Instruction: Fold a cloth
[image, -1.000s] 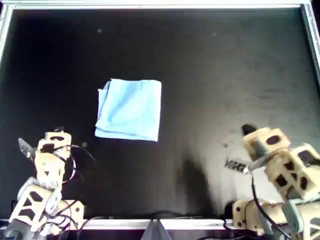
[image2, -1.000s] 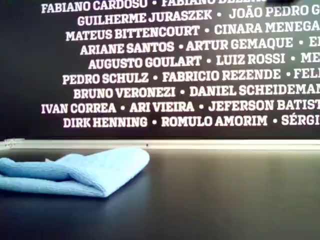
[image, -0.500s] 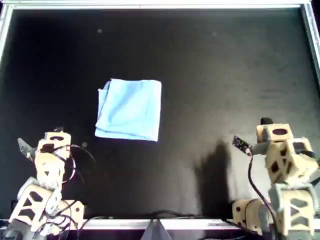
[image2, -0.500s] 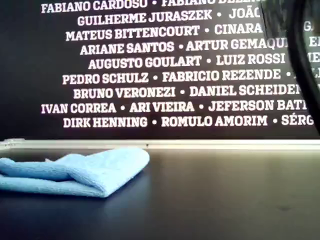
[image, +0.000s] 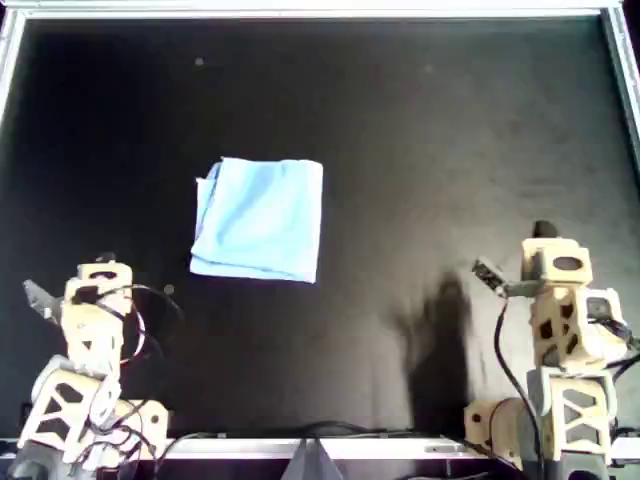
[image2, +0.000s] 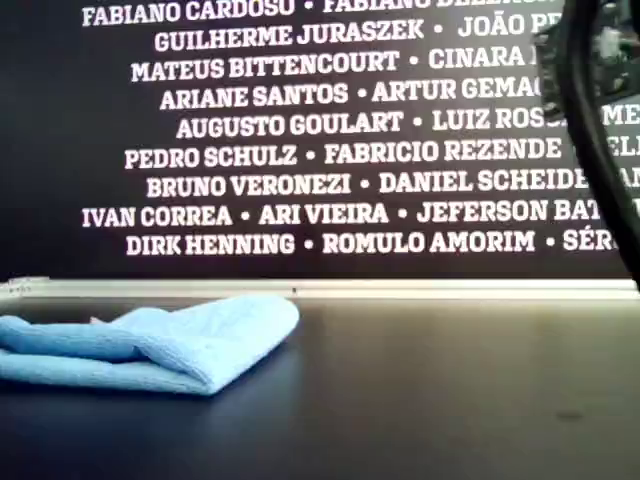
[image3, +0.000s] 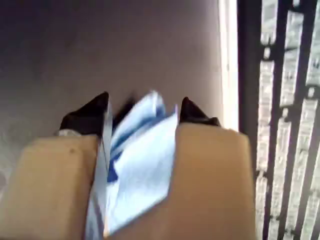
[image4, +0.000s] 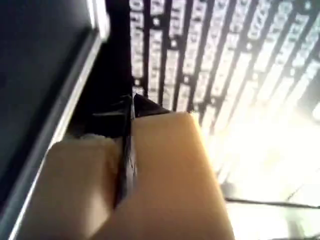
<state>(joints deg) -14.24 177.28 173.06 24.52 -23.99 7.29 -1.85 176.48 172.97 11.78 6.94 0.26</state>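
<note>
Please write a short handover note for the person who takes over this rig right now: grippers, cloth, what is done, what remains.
My first gripper: open, holding nothing; its wrist view only sees the cloth through the gap between the jaws.
My second gripper: shut, holding nothing.
One arm and the other arm stand at the bottom edge of the overhead view, both apart from the cloth.
The cloth lies on the black table, left of centre in the overhead view.
Done: it appears folded; the exterior view shows stacked layers.
Left: probably only a check, since a small corner sticks out at its upper left edge in the overhead view.
</note>
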